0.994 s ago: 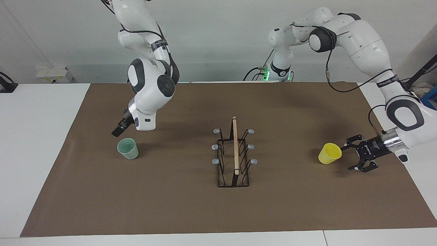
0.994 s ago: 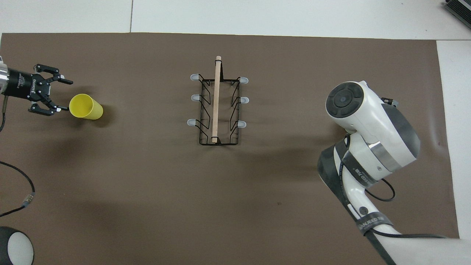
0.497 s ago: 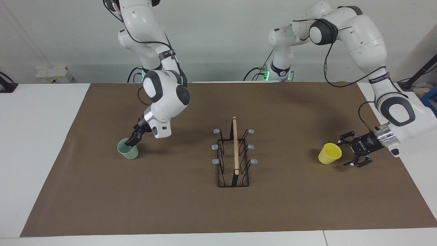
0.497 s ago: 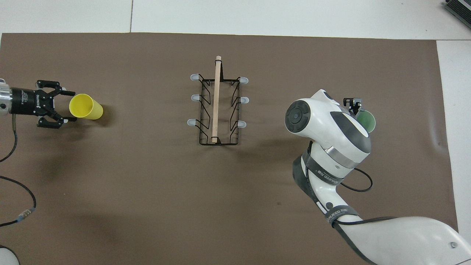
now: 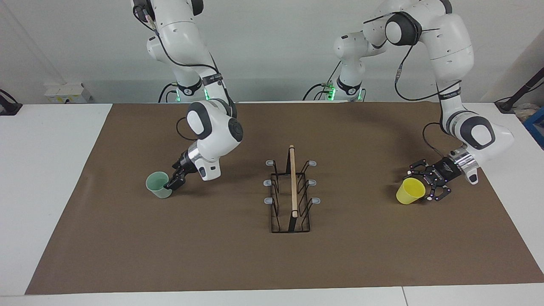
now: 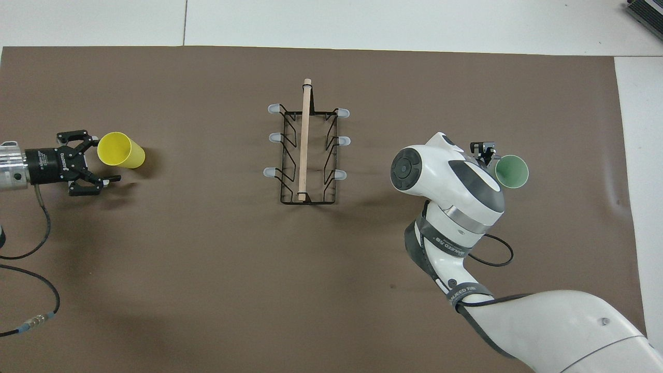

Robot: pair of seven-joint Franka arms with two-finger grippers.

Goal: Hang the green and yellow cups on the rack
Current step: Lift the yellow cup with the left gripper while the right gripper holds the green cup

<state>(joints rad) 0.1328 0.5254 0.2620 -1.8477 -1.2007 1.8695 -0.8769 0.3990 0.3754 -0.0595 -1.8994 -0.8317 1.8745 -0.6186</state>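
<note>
**Two cups on the mat, a gripper at each**

Two small cups stand on a brown mat [image 5: 238, 263], one toward each end of the table, with the rack [image 5: 291, 191] between them, its pegs bare. The right gripper [image 5: 175, 182] is down at the green cup [image 5: 159, 184], touching its rim; its grasp cannot be told. The left gripper [image 5: 429, 182], fingers spread wide, sits just beside the yellow cup [image 5: 410, 191], not holding it.

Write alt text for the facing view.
The right gripper is at the green cup and the left gripper beside the yellow cup; neither cup is lifted. The rack stands between them, pegs bare.
</note>
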